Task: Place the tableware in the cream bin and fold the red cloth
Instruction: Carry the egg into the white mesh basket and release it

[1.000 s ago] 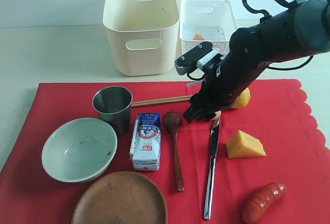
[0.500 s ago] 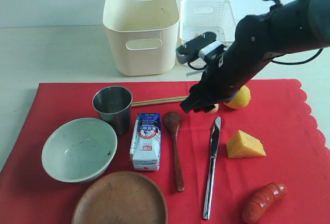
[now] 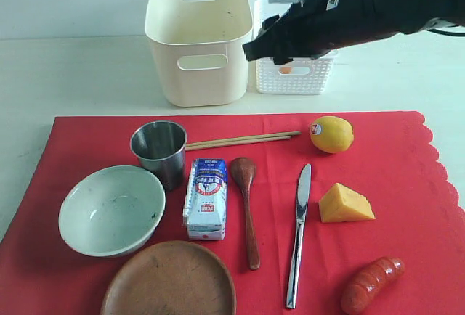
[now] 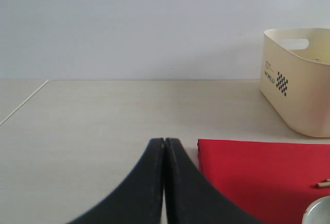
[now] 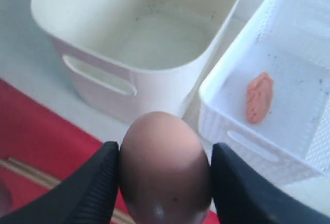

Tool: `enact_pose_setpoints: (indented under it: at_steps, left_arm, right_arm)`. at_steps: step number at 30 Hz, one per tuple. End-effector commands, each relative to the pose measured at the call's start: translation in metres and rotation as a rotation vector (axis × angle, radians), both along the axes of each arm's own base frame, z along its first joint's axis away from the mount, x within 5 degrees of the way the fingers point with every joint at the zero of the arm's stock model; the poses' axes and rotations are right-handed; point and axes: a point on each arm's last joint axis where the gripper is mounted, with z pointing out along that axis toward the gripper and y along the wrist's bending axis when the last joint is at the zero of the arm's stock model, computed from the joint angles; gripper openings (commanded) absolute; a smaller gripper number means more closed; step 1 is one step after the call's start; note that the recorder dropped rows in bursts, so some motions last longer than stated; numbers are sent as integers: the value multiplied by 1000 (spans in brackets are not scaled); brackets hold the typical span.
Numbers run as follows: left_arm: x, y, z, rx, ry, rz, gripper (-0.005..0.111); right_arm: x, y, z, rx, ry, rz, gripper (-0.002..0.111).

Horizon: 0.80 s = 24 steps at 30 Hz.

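The red cloth [image 3: 407, 184] lies flat, carrying the steel cup [image 3: 159, 149], pale bowl [image 3: 111, 210], brown plate [image 3: 170, 280], wooden spoon [image 3: 248, 206], chopsticks [image 3: 240, 140] and silver knife [image 3: 298, 235]. Behind it stands the cream bin [image 3: 196, 39], which looks empty in the right wrist view [image 5: 144, 33]. My right gripper [image 3: 280, 52] hangs in front of the white basket, shut on a brown egg [image 5: 165, 167]. My left gripper [image 4: 164, 142] is shut on nothing, over the bare table beside the cloth's corner [image 4: 258, 172]; the exterior view does not show it.
The white lattice basket [image 3: 298, 77] stands right of the cream bin and holds one orange food piece [image 5: 259, 96]. On the cloth also lie a milk carton [image 3: 206, 199], a lemon [image 3: 332, 134], a cheese wedge [image 3: 344, 204] and a red sausage-like piece [image 3: 372, 284].
My right gripper has lifted the egg off the cloth near the knife's tip and carried it up and back, towards the white basket. Everything on the cloth stays put.
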Motion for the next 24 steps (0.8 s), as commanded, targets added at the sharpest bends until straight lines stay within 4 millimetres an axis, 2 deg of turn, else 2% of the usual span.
enact_pose_setpoints:
  at_steps: [1, 4, 7, 11, 16, 22, 24]
  left_arm:
    - [0, -1, 0, -9, -5, -8, 3]
    - [0, -1, 0, -9, -5, -8, 3]
    - [0, -1, 0, -9, -5, -8, 3]
    - [0, -1, 0, -9, -5, -8, 3]
    - [0, -1, 0, -9, -5, -8, 3]
    - [0, -1, 0, -9, -5, -8, 3]
    - [0, -1, 0, -9, -5, -8, 3]
  right_arm:
    - [27, -15, 11, 63, -52, -99, 0]
    - [46, -19, 14, 70, -69, -126, 0]
    - [65, -23, 9, 72, -71, -152, 0]
    - [92, -27, -8, 67, -49, -186, 0]
    - [126, -37, -42, 156, 29, -317, 0]
    - [140, -34, -66, 168, 65, -344, 0]
    - [143, -33, -70, 165, 72, -344, 3]
